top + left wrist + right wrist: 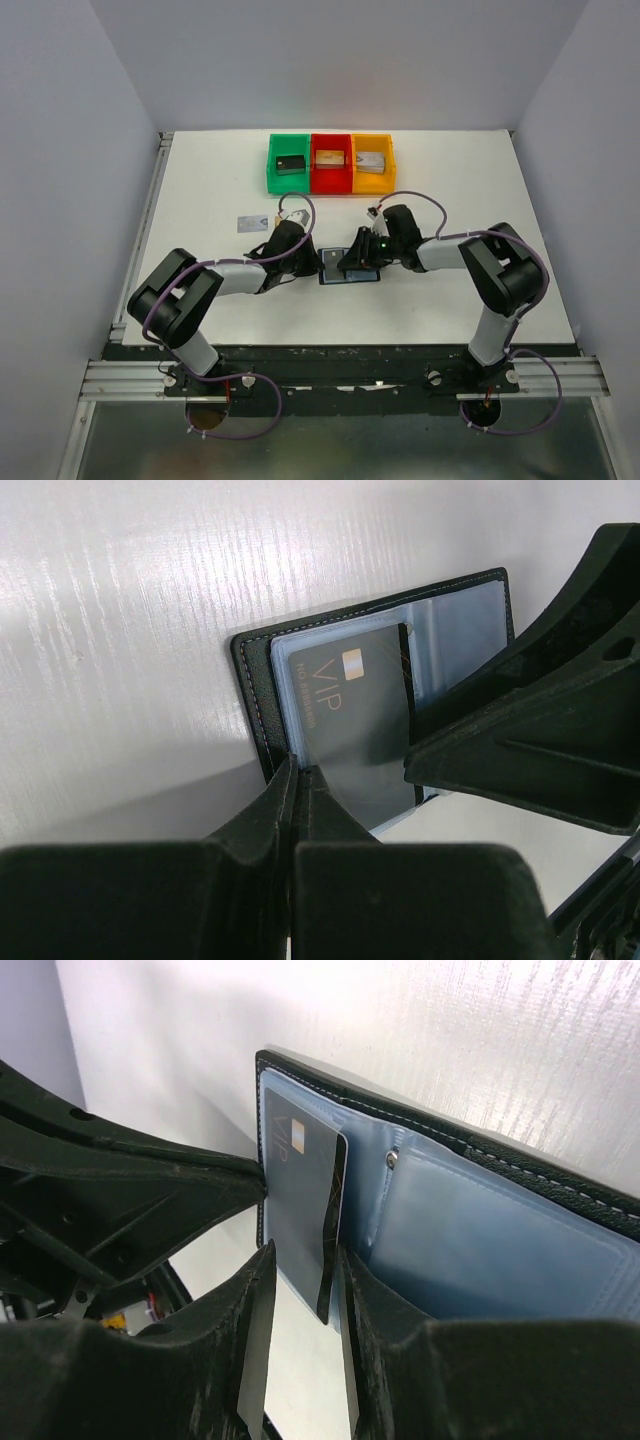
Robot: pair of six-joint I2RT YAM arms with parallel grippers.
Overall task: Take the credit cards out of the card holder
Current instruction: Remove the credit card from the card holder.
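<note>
The card holder (332,272) lies open on the white table between my two arms, its black edge (252,685) and blue-grey lining (480,1220) showing. A black credit card marked VIP (350,695) sticks partly out of a clear slot. My left gripper (297,768) is shut, its tips pinching the card holder's left edge. My right gripper (300,1285) stands open, its jaws straddling the protruding end of the black card (305,1195), with a gap on the left side. A pale silver-grey card (250,223) lies on the table at the back left.
Green (271,176), red (331,186) and yellow (372,186) bins stand in a row at the back, each with a small block inside. The two grippers' fingers almost meet over the card holder. Grey walls enclose the table on three sides.
</note>
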